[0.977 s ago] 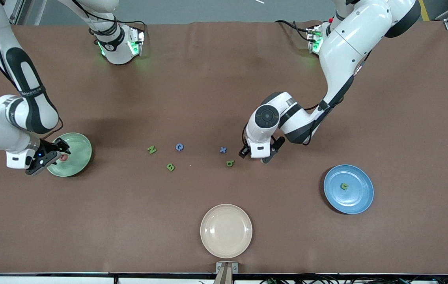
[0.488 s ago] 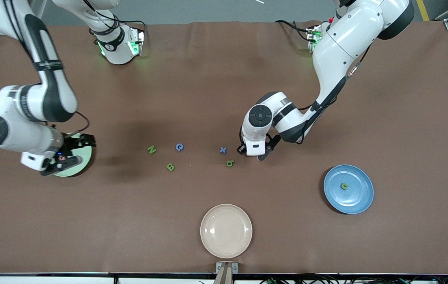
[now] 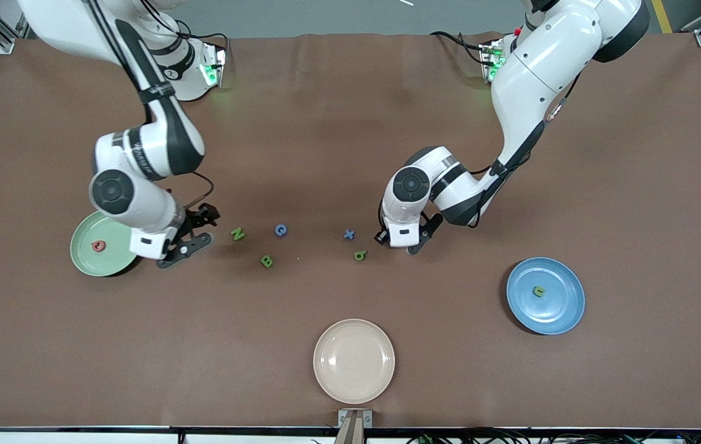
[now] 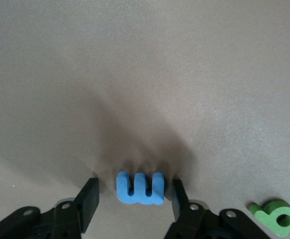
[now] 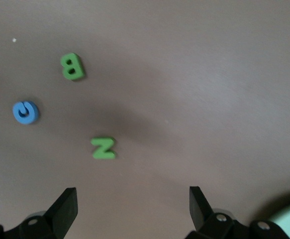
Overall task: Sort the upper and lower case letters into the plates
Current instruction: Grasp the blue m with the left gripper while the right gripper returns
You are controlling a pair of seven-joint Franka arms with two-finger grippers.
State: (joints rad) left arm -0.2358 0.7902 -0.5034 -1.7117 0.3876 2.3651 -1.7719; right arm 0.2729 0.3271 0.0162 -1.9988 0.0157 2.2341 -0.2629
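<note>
1. Since a second ago the right gripper [image 3: 191,233] has swung off the pale mint green round plate [image 3: 86,262] and now hangs over bare tabletop between that plate and the small green toy letter N [image 3: 237,234], fingers spread wide and holding nothing.
2. Left on the mint plate is a tiny pink letter [image 3: 98,246].
3. The right wrist view shows the N [image 5: 104,148] ahead of the parted fingers, with the green letter B [image 5: 72,66] and the blue letter G [image 5: 25,111] past it.
4. On the brown table cover [image 3: 338,123], the G [image 3: 281,230] sits beside the N toward the left arm's end, and the B [image 3: 267,261] lies nearer the front camera than both.
5. The left gripper [image 3: 405,242] has barely shifted and is low at the table, just beside the small blue letter m [image 3: 349,234] and green letter b [image 3: 360,254].
6. Its wrist view shows a chunky blue letter m [image 4: 140,188] between its two black fingers [image 4: 89,201], which stand apart and do not touch it; the b [image 4: 277,217] lies close by.
7. The medium blue round plate [image 3: 563,314] toward the left arm's end holds one small curved green letter [image 3: 539,291].
8. A cream-beige round plate [image 3: 354,361] sits nearest the front camera.
</note>
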